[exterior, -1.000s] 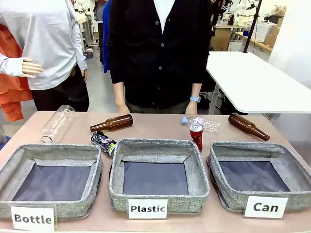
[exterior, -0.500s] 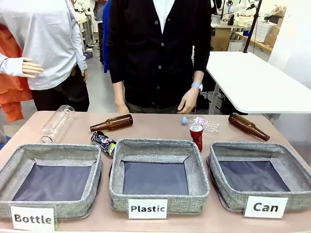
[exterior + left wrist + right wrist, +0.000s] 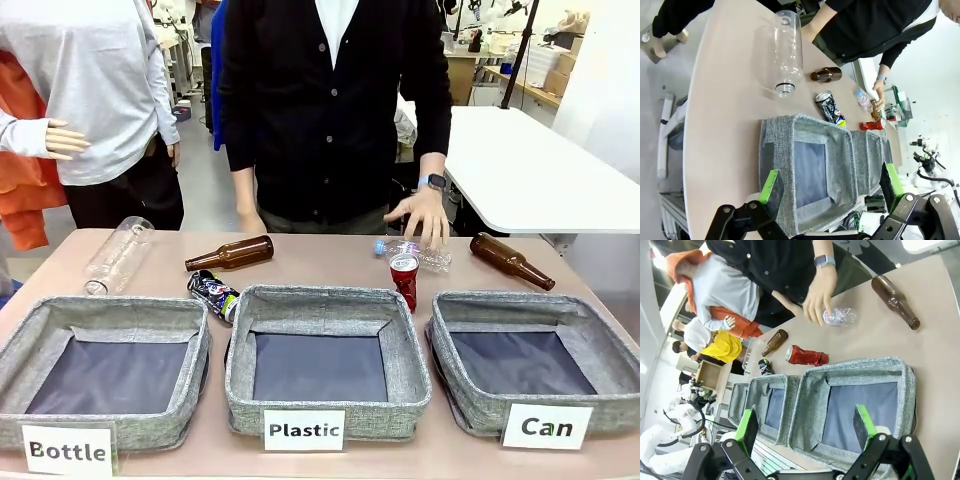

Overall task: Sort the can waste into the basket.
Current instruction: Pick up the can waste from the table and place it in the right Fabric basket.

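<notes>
Red can [image 3: 404,277] upright, beside Plastic basket [image 3: 320,298] corner

Hovering at the near side with left gripper [image 3: 830,175] and right gripper [image 3: 805,412] both spread wide, facing a person's hand [image 3: 420,215] held palm-down, fingers splayed, far right.

The grey basket [image 3: 466,402] at lower right is coarse woven cloth with a dark, smoother base and a white paper-like label, the red can [image 3: 404,282] and dark can [image 3: 214,295] are glossy printed metal, the brown bottles [image 3: 230,254] shiny glass, and the desk [image 3: 320,258] smooth and matt.
</notes>
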Controlling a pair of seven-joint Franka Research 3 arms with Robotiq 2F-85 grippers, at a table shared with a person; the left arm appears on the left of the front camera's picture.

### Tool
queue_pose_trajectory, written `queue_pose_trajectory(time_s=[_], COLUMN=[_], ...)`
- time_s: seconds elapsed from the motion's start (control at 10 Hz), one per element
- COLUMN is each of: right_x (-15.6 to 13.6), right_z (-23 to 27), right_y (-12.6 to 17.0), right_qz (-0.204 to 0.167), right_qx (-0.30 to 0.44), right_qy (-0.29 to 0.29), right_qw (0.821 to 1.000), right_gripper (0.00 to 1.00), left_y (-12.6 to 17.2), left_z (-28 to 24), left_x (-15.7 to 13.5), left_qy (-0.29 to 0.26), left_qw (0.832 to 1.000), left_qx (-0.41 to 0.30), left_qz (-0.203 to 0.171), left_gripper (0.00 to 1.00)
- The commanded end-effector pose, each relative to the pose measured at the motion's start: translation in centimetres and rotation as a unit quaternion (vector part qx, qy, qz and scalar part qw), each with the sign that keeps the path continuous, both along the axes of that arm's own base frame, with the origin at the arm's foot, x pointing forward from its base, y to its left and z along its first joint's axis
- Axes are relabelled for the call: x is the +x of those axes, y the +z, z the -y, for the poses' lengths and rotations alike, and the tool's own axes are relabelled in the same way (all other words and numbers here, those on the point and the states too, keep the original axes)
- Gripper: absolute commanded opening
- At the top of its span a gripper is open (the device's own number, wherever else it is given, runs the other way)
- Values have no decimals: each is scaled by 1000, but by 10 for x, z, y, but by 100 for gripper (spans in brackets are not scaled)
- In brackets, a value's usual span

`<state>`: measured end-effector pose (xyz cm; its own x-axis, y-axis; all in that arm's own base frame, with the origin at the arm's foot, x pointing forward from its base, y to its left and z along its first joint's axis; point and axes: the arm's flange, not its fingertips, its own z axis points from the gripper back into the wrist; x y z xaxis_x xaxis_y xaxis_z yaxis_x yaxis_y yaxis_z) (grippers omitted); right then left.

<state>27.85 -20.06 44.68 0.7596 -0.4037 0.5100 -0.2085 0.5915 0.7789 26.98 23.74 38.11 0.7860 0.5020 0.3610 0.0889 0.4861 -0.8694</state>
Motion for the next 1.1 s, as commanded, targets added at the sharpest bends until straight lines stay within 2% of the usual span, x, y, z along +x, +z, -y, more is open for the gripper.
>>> queue_pose_trajectory(time_s=[0.0, 0.2, 0.4, 0.5, 0.6, 0.7, 0.8, 0.9, 1.0], right_x=[3, 3, 3, 3, 3, 3, 3, 3, 3], right_z=[2, 2, 2, 2, 2, 2, 2, 2, 2], right_y=[1, 1, 1, 1, 1, 1, 1, 1, 1], right_qz=[14, 14, 14, 14, 14, 14, 14, 14, 14], right_qx=[-3, -3, -3, -3, -3, -3, -3, -3, -3], right_qy=[3, 3, 3, 3, 3, 3, 3, 3, 3], right_qw=[1000, 1000, 1000, 1000, 1000, 1000, 1000, 1000, 1000], right_gripper=[100, 100, 100, 100, 100, 100, 100, 100, 100], left_y=[17, 55, 80, 78, 75, 67, 62, 60, 65], left_z=[21, 76, 159, 200, 233, 270, 299, 313, 307], left_x=[3, 26, 71, 94, 112, 129, 137, 142, 143], left_qy=[-14, -71, -136, -156, -132, -141, -132, -119, -117], left_qw=[998, 983, 953, 937, 923, 903, 891, 884, 892], left_qx=[58, 167, 270, 313, 359, 402, 432, 452, 435], left_qz=[3, -4, -15, -27, -45, -51, -40, -30, -40], left_gripper=[100, 100, 100, 100, 100, 100, 100, 100, 100])
